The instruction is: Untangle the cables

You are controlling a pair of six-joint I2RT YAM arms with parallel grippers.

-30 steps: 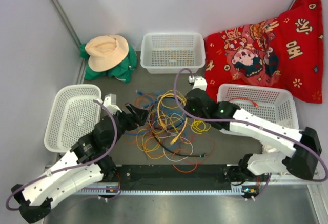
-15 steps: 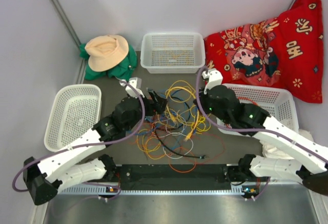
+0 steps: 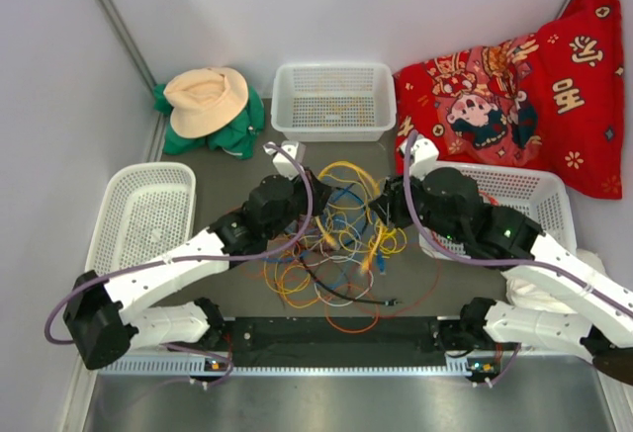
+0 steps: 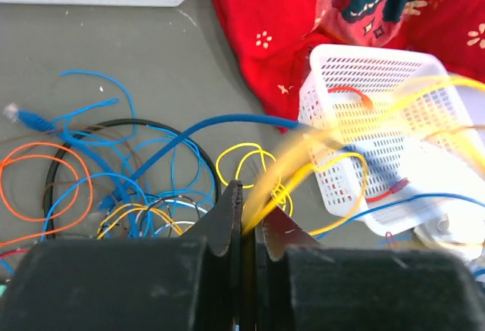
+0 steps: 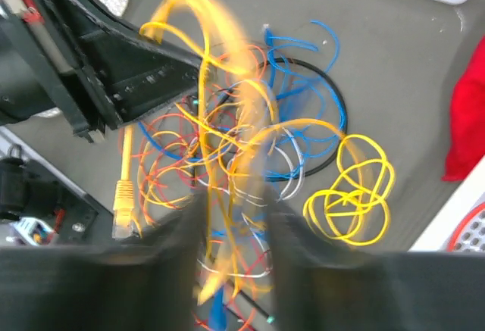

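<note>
Pulling apart gently is wise; left fingers clench a yellow cable. Right fingers (blurred) are opening.

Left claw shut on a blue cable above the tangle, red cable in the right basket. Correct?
One slip: the left claw is shut on a yellow cable, not a blue one. The left wrist view shows it running up from between the fingers. The rest stands: it is above the tangle, and a red cable lies in the right basket.

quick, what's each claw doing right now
left claw: closed on a yellow cable
right claw: opening, apparently around yellow strands; view is blurred
</note>
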